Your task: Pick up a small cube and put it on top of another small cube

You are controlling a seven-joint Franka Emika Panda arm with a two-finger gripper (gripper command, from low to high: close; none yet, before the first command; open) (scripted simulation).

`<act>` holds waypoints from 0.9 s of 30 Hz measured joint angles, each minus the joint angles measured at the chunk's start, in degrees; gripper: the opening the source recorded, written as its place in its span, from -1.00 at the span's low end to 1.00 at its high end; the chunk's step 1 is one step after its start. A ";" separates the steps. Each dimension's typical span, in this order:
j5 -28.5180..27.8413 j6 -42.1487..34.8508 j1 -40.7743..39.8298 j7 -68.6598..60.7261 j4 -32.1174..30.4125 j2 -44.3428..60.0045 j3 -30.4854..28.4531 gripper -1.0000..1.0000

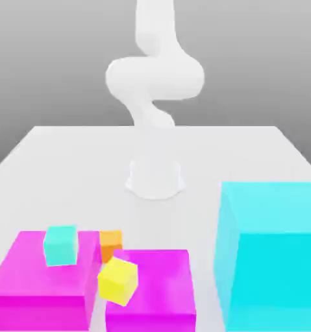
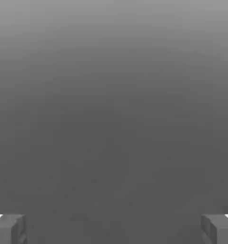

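Evidently the pick has yet to be made, so the step in hand is the approach. Taking the exterior view as a dial with twelve at its top, and going from its left to its right: a magenta block [image 1: 44,310] lies toward half past seven, and the small teal cube [image 1: 60,246], the one to lift, appears to rest on its top, nearer eight o'clock. Toward seven sits an orange cube [image 1: 111,245], partly hidden at its lower edge. Just past six, a yellow cube [image 1: 117,281] looks tilted by the second magenta block [image 1: 161,279], which lies at six; what bears it I cannot tell. The arm [image 1: 156,78] rises at twelve, and a huge cyan block [image 1: 271,279] stands at four.

In the hand view the gripper [image 2: 114,229] has its fingers wide apart with nothing between them, facing plain grey.

Next, I judge, the arm must swing toward eight o'clock, point the hand down and straddle the teal cube before closing. Orange or yellow could serve as the base; the yellow one's tilt would make it the riskier seat.
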 joint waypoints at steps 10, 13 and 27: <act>-2.71 3.34 -7.09 9.42 5.02 21.13 -1.90 0.00; -2.97 4.35 -8.66 11.80 6.49 27.35 -3.14 0.00; 2.49 9.09 -17.40 18.50 13.35 56.54 -7.92 0.00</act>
